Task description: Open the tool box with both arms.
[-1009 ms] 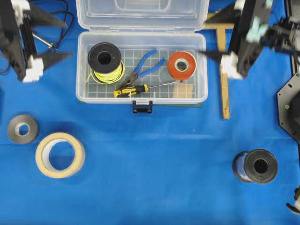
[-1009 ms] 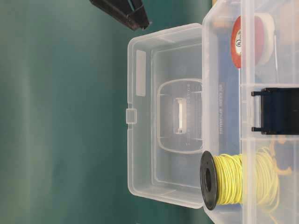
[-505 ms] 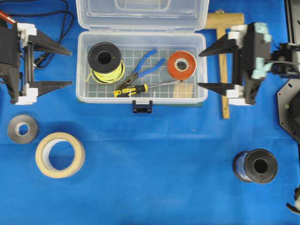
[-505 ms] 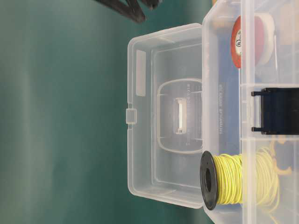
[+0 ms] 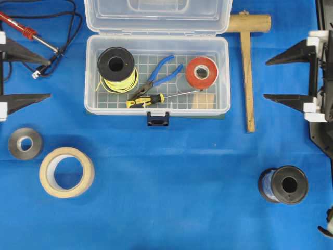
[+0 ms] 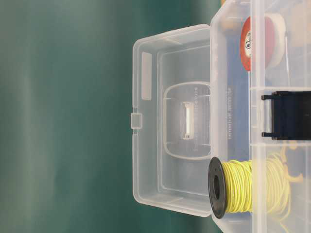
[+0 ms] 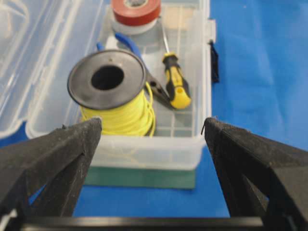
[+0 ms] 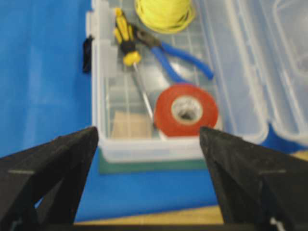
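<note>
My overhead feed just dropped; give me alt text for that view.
The clear tool box sits open at top centre on the blue table, holding a yellow wire spool, blue pliers, a screwdriver and red tape. The left gripper and right gripper stand open at the side edges.

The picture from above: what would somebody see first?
The clear tool box at the top middle, lid flung back, showing a yellow wire spool, blue pliers and red tape. The left gripper and right gripper wait open at either edge.
</note>
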Motion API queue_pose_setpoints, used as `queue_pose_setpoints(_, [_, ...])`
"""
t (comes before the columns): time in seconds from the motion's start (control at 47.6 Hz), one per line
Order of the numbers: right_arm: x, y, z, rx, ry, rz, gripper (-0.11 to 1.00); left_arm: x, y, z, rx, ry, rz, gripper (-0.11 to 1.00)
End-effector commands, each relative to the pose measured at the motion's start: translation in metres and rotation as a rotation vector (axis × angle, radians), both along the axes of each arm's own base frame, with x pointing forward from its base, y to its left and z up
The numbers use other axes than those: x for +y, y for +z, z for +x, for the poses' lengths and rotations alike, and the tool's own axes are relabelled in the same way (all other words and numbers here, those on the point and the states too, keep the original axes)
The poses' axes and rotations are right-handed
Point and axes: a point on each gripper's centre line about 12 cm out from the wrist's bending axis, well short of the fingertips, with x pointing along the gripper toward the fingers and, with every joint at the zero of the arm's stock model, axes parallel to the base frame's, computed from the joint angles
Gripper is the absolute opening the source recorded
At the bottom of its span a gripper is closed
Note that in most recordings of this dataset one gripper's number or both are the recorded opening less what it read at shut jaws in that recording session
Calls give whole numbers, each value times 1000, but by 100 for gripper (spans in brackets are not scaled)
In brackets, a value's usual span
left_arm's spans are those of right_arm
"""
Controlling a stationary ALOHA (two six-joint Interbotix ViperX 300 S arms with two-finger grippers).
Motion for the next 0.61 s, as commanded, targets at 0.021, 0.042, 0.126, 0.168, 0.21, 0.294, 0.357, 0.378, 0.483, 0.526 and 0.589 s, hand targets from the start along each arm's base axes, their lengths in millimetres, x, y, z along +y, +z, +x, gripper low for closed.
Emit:
queue_pose_setpoints(0.021, [1,-6,-4,4,-9,24,83,-2,0,-5,-7,-1,-14,90])
queue_pose_setpoints(0.042, [1,-10,-5,11,-12,29,83,-2,-3,-7,2,1,-17,90])
queue_pose_setpoints(0.126, [1,-15,-5,13,-17,39,83,-2,-10,-11,13,2,-20,90])
queue_pose_setpoints(0.168, [1,-16,-5,9,-17,40,83,-3,-13,-12,16,2,-20,90])
queue_pose_setpoints(0.21, [1,-17,-4,10,-17,38,83,-3,-15,-13,19,2,-21,90])
queue_pose_setpoints(0.294, [1,-20,-3,19,-16,38,83,-3,-19,-14,31,2,-22,90])
queue_pose_setpoints(0.357, [1,-25,-3,34,-17,41,83,-3,-19,-14,32,2,-24,90])
queue_pose_setpoints(0.378, [1,-25,-3,34,-16,40,83,-3,-19,-14,32,2,-24,90])
queue_pose_setpoints(0.483, [0,-27,-2,46,-18,41,83,-3,-19,-14,32,2,-23,90])
queue_pose_setpoints(0.526, [1,-27,-2,45,-17,41,83,-3,-19,-14,34,2,-24,90])
queue_pose_setpoints(0.589, [1,-27,-2,43,-16,41,83,-3,-20,-15,35,2,-23,90])
